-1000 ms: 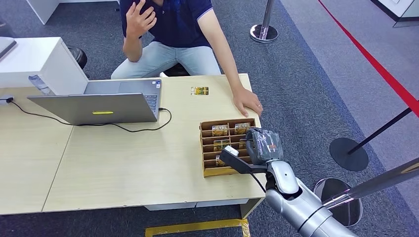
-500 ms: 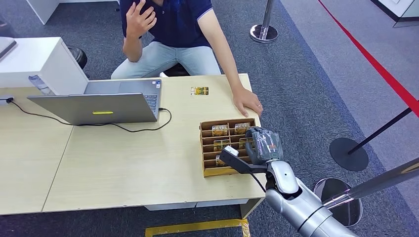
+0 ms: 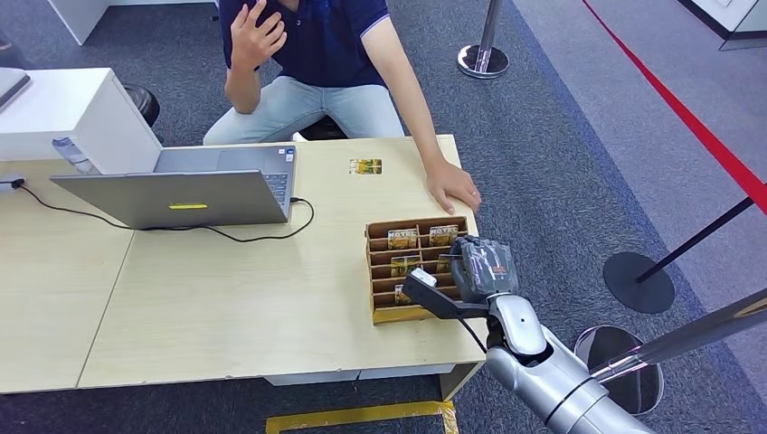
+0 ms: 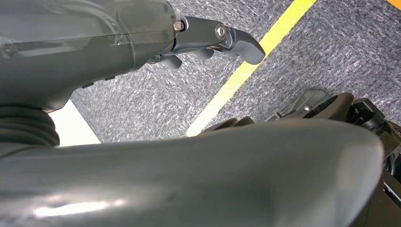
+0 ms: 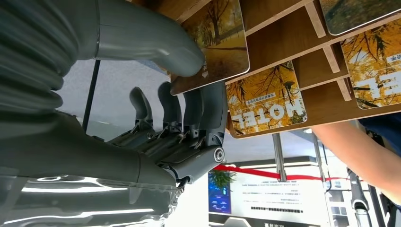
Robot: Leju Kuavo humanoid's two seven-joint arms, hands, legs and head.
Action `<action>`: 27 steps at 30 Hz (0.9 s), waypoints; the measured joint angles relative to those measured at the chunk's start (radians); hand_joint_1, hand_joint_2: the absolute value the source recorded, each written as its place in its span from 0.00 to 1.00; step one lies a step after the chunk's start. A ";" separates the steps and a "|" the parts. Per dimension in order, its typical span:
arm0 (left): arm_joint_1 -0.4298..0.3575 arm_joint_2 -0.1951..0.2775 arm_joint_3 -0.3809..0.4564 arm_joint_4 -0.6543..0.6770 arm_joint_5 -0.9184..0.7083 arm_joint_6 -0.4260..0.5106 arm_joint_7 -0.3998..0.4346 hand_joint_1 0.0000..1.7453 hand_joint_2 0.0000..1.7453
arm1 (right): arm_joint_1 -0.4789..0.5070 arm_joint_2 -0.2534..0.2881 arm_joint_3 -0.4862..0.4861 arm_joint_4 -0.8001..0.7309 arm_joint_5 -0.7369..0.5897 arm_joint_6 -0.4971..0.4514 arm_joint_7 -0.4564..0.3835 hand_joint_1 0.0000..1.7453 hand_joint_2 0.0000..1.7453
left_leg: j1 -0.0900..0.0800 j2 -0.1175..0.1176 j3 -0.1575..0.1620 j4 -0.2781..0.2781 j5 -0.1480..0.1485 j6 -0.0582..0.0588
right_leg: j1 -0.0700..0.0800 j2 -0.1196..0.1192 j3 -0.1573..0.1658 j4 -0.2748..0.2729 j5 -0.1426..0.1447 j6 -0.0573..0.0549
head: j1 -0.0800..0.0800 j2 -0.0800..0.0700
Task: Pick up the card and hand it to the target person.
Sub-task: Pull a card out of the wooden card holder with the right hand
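Nearest in, the right hand point(image 3: 478, 268) sits over the right side of the wooden card rack point(image 3: 380, 312) at the table's point(image 3: 226, 298) near-right corner, and the wrist view shows its thick grey thumb point(image 5: 156, 45) pressed on the face of one card point(image 5: 217, 40) with the dark fingers point(image 5: 189, 111) curled behind its edge, so it looks clamped on that card, which sits in its slot. The left hand point(image 4: 198, 40) hangs low over grey carpet and a yellow floor line, fingers loosely apart, holding nothing. To do this well, I'd judge, draw the card straight out along the slot so its thin edge doesn't catch the divider. The cards are glossy, rounded at the corners, printed with golden autumn trees; the rack is plain brown board. Farther off, the person's hand point(image 3: 452, 188) rests flat on the pale matte table edge, just beyond the rack. At far left, a grey laptop point(image 3: 181, 194).
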 joint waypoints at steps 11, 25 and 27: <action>0.000 0.000 0.000 0.000 0.000 0.000 -0.003 0.00 0.00 | -0.001 0.000 0.007 0.000 0.005 0.008 -0.001 0.81 1.00 | 0.000 0.000 0.001 0.000 0.000 0.000 | 0.000 0.000 0.000 0.000 0.000 0.000 | 0.000 0.000; 0.000 0.000 -0.003 0.000 0.000 0.009 -0.043 0.00 0.00 | -0.001 0.000 0.012 0.000 0.005 -0.007 -0.008 0.94 1.00 | 0.000 0.001 0.001 0.000 0.000 0.000 | 0.000 0.000 0.000 0.000 0.000 0.000 | 0.000 0.000; 0.000 0.000 -0.004 0.000 0.001 0.016 -0.040 0.00 0.00 | 0.001 0.000 0.012 -0.001 -0.018 -0.018 -0.013 0.94 1.00 | 0.000 0.001 0.001 0.000 0.000 0.000 | 0.000 0.000 0.000 0.000 0.000 0.000 | 0.000 0.000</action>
